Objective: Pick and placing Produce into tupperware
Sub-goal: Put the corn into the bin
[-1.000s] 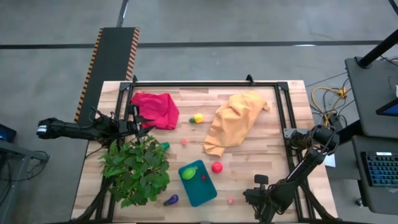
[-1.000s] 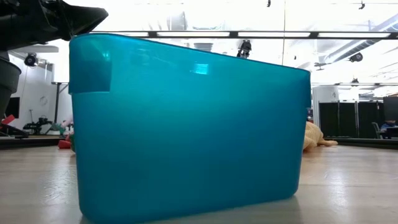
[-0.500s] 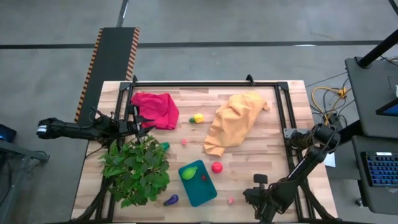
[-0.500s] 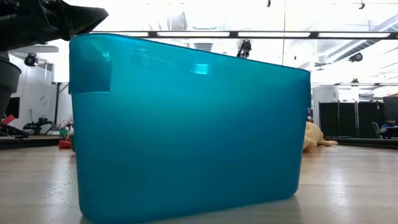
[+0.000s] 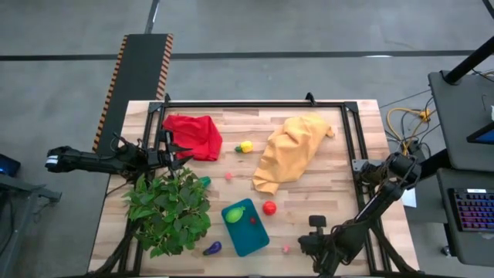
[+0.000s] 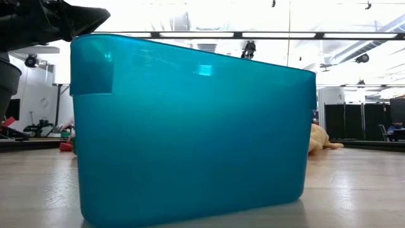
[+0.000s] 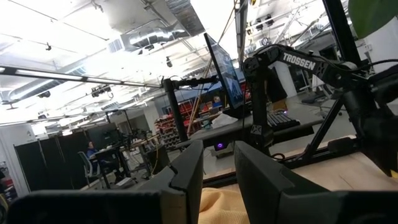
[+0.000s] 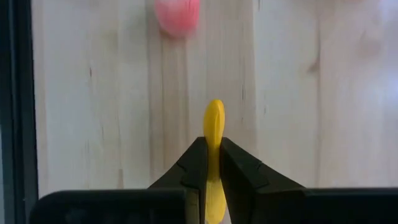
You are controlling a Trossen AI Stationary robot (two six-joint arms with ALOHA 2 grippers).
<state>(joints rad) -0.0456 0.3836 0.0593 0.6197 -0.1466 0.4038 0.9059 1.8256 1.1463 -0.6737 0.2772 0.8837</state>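
One yellow produce piece (image 8: 214,134) sits clamped in the right tool (image 8: 213,163) near the desk's (image 5: 324,208) front edge; next, carry it over the tupperware (image 5: 245,227).

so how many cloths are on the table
2: a red cloth at the far left corner, and a yellow-orange cloth right of centre. The leafy plant could hide something more.
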